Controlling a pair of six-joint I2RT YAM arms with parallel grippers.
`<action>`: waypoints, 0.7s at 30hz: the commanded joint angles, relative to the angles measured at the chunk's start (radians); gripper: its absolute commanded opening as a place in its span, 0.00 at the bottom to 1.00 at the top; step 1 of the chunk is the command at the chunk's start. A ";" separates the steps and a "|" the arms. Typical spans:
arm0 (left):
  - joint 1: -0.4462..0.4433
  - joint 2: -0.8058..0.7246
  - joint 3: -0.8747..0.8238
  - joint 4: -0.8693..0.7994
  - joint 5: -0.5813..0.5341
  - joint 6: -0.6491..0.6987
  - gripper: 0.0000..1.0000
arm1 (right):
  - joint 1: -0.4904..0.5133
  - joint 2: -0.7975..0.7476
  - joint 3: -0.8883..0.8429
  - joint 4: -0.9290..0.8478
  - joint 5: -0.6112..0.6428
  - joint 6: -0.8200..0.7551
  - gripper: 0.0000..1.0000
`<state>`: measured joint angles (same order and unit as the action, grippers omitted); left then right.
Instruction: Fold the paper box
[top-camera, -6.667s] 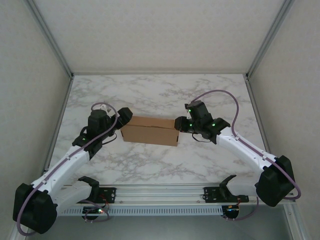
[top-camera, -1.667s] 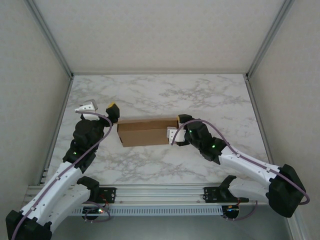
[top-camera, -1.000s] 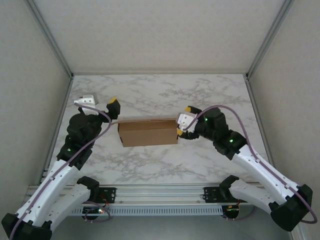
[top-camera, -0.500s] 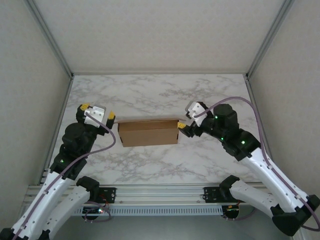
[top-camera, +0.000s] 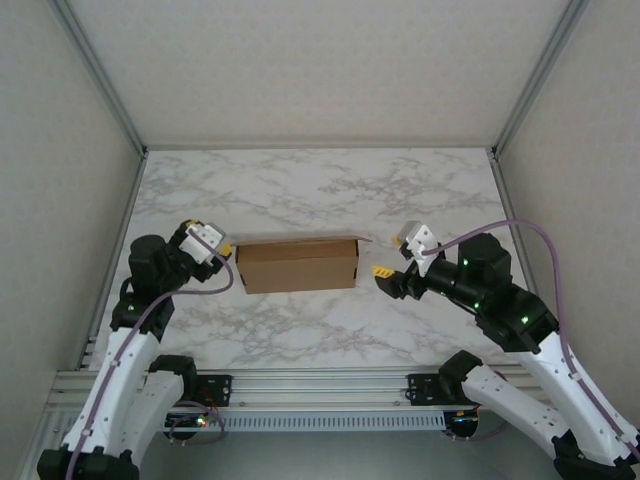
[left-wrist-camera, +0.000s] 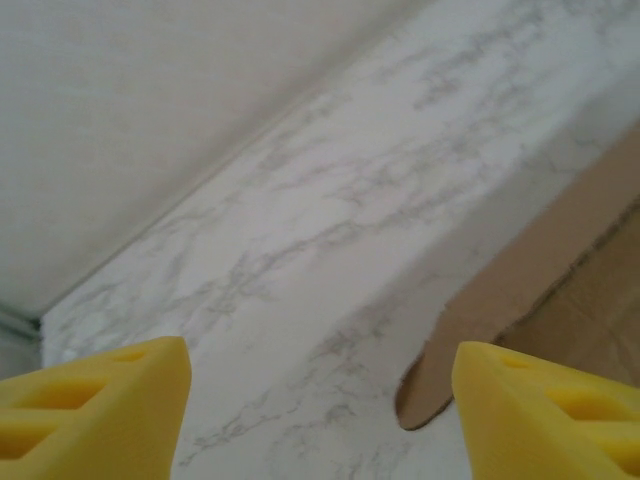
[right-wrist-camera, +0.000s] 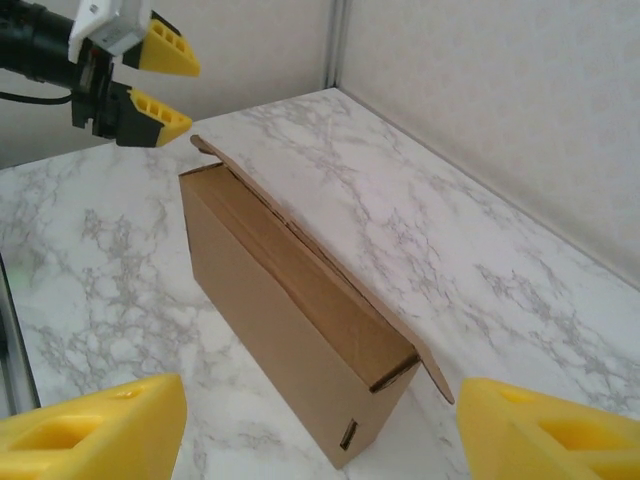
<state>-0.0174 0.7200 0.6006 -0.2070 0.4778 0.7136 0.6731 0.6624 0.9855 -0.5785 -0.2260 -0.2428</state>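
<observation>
The plain brown paper box stands on the marble table. The left gripper and right gripper flank it, both spread wide and gripping nothing.

The left arm and right arm are white with black joints, lilac cables and yellow-tipped jaws.

Top camera high above the near edge, looking down on the table, wrist cameras low and close, facing inward, all sharing the box.
</observation>
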 joint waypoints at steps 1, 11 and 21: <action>0.016 0.037 0.090 -0.113 0.140 0.131 0.68 | 0.024 -0.039 -0.016 -0.019 0.052 -0.006 0.72; 0.016 0.130 0.165 -0.228 0.099 0.265 0.57 | 0.101 -0.075 -0.045 -0.021 0.163 -0.077 0.72; 0.013 0.164 0.121 -0.146 0.051 0.261 0.51 | 0.106 -0.053 -0.056 -0.009 0.170 -0.080 0.70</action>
<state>-0.0113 0.8692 0.7361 -0.3809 0.5457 0.9634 0.7666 0.6025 0.9421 -0.5961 -0.0734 -0.3073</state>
